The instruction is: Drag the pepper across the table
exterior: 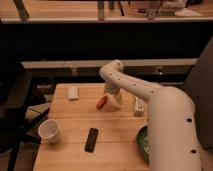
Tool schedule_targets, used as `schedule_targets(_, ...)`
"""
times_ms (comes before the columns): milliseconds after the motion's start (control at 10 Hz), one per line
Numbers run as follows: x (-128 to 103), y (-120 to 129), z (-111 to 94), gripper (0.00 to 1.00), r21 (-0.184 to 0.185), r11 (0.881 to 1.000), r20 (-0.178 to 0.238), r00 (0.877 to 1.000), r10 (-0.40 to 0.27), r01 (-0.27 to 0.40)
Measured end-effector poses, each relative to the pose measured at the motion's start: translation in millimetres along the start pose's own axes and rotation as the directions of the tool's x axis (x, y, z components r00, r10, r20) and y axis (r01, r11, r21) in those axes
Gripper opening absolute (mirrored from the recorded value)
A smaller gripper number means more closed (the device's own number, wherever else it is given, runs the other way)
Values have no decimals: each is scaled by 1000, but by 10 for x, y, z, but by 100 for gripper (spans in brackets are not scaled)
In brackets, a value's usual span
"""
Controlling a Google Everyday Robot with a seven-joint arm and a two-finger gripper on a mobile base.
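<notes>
Pepper (102,102) on table (116,126), mid, toward back edge. Gripper (113,98) just R of pepper, at its R end. Small flat obj (73,93) back-L. Cup (49,130) front-L. Remote (91,139) R of cup, in front of pepper. Tube (138,106) R of gripper. Bowl (142,144) front-R, partly hidden by arm.

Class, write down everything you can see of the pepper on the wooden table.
The pepper is small, elongated and orange-red, smooth-looking, with rounded ends. It lies flat on the light plank table, toward the far middle, slanted with its right end farther back. The robot's hand is low at that right end; whether it touches the pepper cannot be told. Nothing else touches it.
</notes>
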Motion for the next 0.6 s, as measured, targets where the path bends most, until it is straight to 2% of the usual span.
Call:
schedule_targets(500,-78,-63,238,80,-12,999,29,999,-38,39)
schedule_targets(600,-78,-84,235,80,-9,999,31,999,-42,43)
